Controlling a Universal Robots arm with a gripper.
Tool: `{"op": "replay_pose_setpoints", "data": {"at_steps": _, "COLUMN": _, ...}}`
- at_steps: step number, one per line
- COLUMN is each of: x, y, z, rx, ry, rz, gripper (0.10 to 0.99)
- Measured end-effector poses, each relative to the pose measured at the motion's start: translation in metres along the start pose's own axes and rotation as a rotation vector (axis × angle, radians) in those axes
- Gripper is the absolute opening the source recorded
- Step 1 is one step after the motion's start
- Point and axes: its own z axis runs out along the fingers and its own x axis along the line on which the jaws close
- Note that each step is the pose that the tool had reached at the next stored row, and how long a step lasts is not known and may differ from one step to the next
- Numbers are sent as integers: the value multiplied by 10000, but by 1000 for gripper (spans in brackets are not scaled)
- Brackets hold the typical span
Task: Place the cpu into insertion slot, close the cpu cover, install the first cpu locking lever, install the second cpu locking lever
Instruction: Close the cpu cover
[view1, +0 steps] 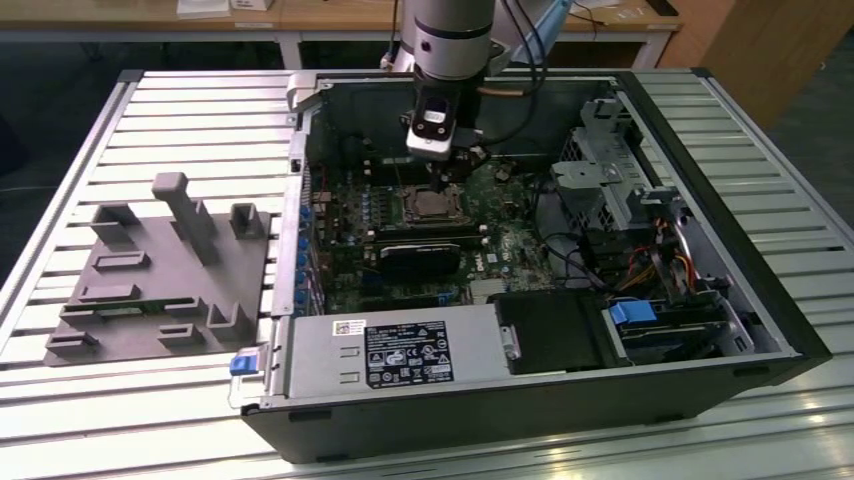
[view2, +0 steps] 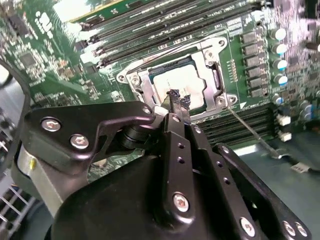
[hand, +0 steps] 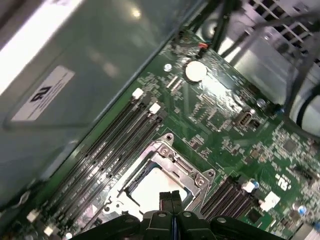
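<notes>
The gripper (view2: 176, 96) has its two slim black fingers pressed together with nothing between them. Its worn tips hang just above the cpu (view2: 175, 82), a flat square chip with a dull, pale metal top. The chip sits in the insertion slot (hand: 131, 181), whose dark inside shows as a thin strip along the chip's edge. The cpu cover (view2: 172, 62), a thin bright steel frame, lies flat around the chip, whose top shows through the frame's window. A thin wire lever (view2: 250, 132) slants away from one corner of the slot, across the long black memory slots. Around it spreads the glossy green circuit board (view2: 45, 45), studded with small silver cans, and a round coin battery (hand: 195, 71). In the exterior view the board lies inside an open dark computer case (view1: 747, 300) with a grey metal power supply box (view1: 387, 355). The case rests on a ribbed, slatted metal table (view1: 160, 120). A matt grey plastic fixture (view1: 160, 270) lies towards the exterior view's left, and wooden desks (view1: 334, 15) stand behind.
</notes>
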Motion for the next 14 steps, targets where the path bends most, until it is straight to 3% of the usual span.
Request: {"op": "replay_pose_setpoints", "data": {"at_steps": 14, "x": 0, "y": 0, "z": 6, "rx": -60, "ry": 18, "rz": -2560, "gripper": 102}}
